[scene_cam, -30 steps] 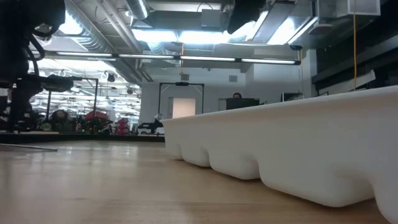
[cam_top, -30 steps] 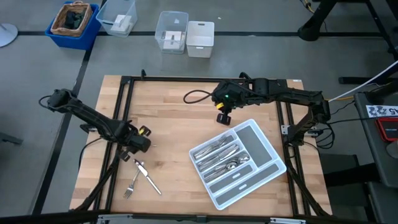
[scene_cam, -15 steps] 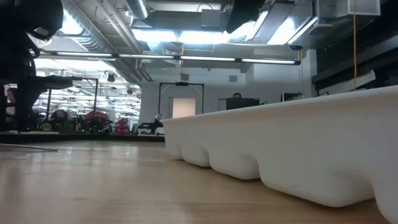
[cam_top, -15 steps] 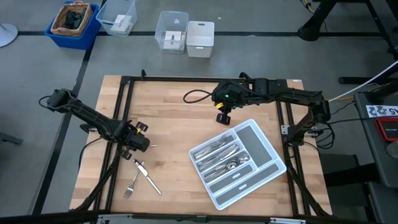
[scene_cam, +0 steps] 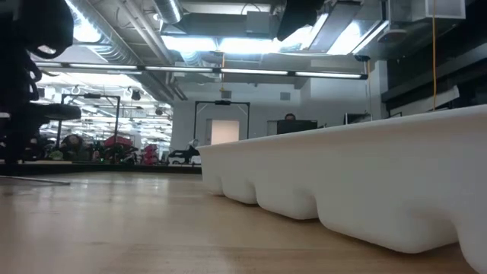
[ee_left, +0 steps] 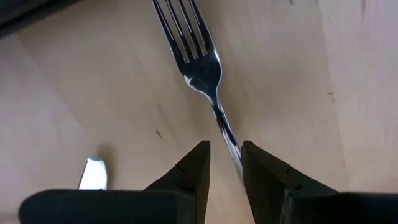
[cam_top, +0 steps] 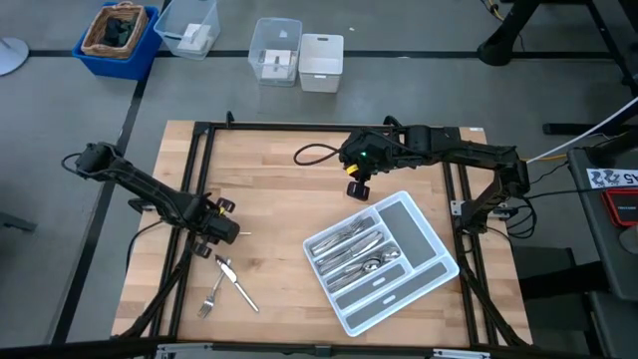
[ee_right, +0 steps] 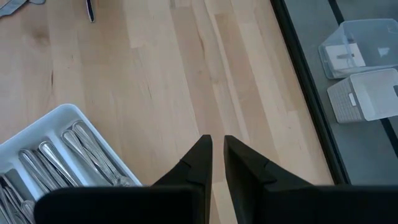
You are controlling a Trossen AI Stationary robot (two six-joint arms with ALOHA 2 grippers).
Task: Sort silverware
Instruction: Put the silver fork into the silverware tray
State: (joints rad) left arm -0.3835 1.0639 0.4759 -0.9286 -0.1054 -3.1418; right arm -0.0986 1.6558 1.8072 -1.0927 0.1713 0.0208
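Note:
A fork point(cam_top: 209, 297) and a table knife point(cam_top: 239, 287) lie flat on the wooden table near its front left, crossing near their upper ends. My left gripper point(cam_top: 214, 231) points down just beyond them. In its wrist view its fingers point(ee_left: 225, 155) stand narrowly open over a second fork's handle point(ee_left: 227, 134), with the tines point(ee_left: 186, 31) pointing away and the knife's tip point(ee_left: 93, 174) beside it. The grey tray point(cam_top: 439, 239) at the right holds several pieces of silverware point(cam_top: 349, 249). My right gripper point(cam_top: 359, 189) waits high beyond the tray, with a slim gap point(ee_right: 217, 146) and nothing in it.
Black frame rails point(cam_top: 199, 179) run along the table's left, right and far sides. A black cable point(cam_top: 314, 155) loops on the wood near the right arm. Clear boxes point(cam_top: 276, 50), a white box point(cam_top: 321, 60) and a blue bin point(cam_top: 118, 38) stand on the floor beyond the far edge.
My left gripper has rolled a little about its downward-pointing line above the second fork's handle; its gap looks the same. Forks, knife, tray and right arm have kept still.

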